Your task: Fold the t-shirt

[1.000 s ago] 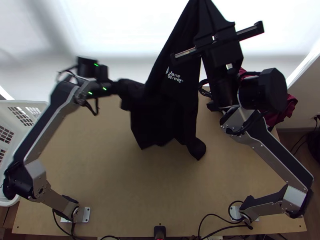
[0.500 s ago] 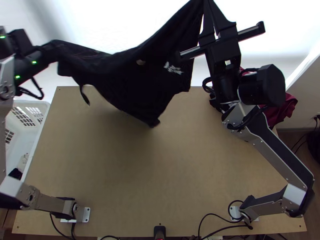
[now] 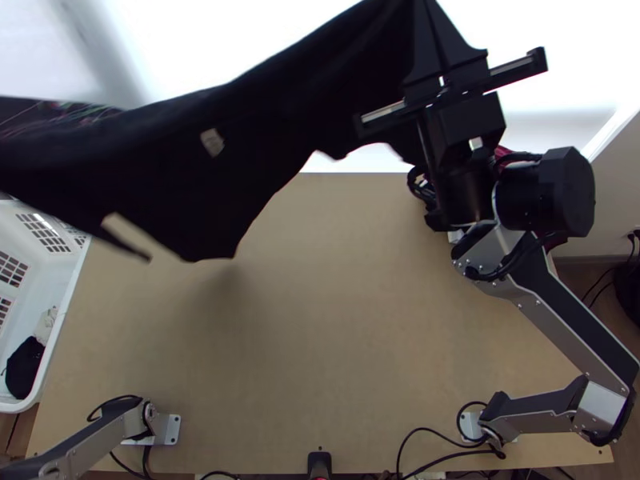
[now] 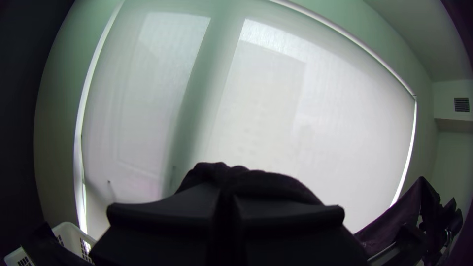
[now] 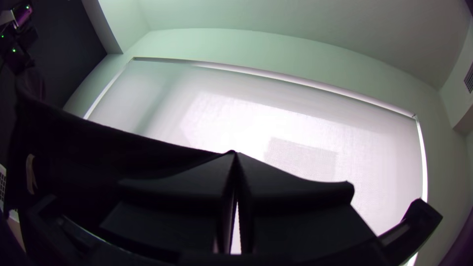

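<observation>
Clock is the table from above, 12 = far side. Near to far: left arm (image 3: 98,436) at 7, right arm (image 3: 552,320) from 5 up to 1, table (image 3: 336,360) between them. The t-shirt (image 3: 160,168) hangs past the middle, from 9 round to 12, black, unfolded but not flat. Its lowest corner is between 9 and 10; looks off the wood, but height is hard to judge from above. Left gripper (image 4: 225,197) is clamped on cloth at the shirt's 10 o'clock end, fabric bulging beyond the tips. Right gripper (image 5: 235,153) has its tips pressed together on the edge at 12.

My read: step is the in-air spread, no fold made. Next: pull the top edge taut between both grippers, then bring it down toward 6 so the body lands flat. Risk: uneven tension, one side slips or it lands creased.

Containers: white basket (image 3: 62,320) at 9, beside the table's edge. Nearer end holds a black bundle (image 3: 26,368); just beyond it, a small pale item (image 3: 46,322), can't tell what. Farther out, dark red cloth (image 3: 502,152) behind the right arm, around 1.
</observation>
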